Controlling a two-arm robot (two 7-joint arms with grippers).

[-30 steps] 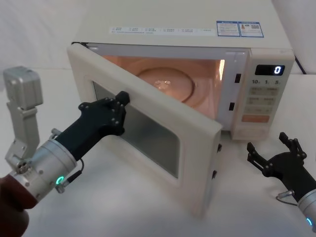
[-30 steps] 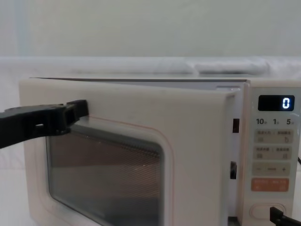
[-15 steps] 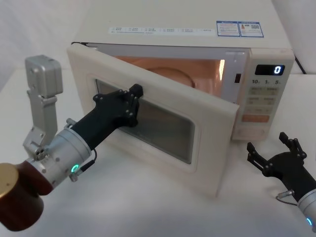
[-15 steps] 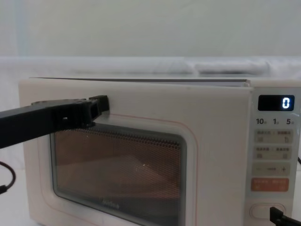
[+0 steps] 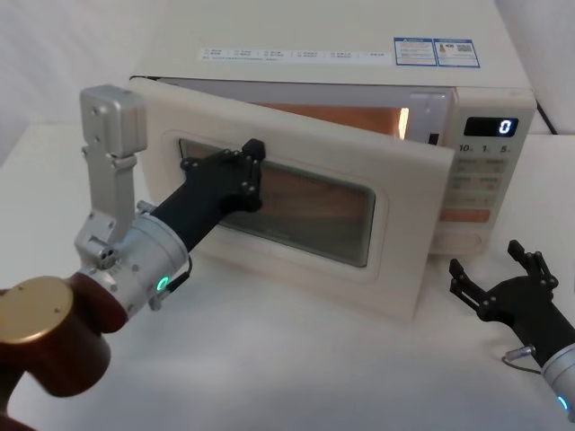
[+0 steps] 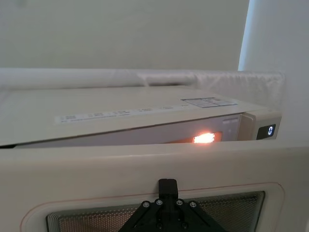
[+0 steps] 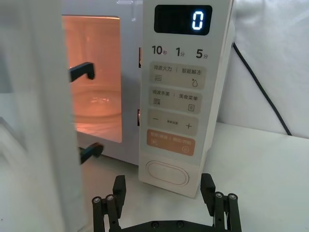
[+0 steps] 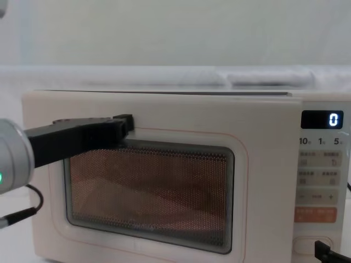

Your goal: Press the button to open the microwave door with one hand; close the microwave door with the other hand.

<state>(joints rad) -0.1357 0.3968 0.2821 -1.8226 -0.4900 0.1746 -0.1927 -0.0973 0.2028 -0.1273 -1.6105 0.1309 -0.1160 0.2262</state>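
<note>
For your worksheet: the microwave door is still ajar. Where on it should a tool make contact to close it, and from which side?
Not a grip but a push: the microwave door is a flat panel with no handle. Press its outer face from the front, nearer the free right edge than where the left tool rests now, far from the left hinge.

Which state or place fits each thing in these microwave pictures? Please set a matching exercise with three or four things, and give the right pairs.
Things:
1. microwave door
2. left gripper
3. right gripper
4. display

States or places:
A. shows a glowing 0
B. is held above the table in front of the control panel, fingers open
C. partly ajar, cavity light on behind it
D. pressed against the top edge of the window

Pairs: 1-C, 2-D, 3-B, 4-A
</note>
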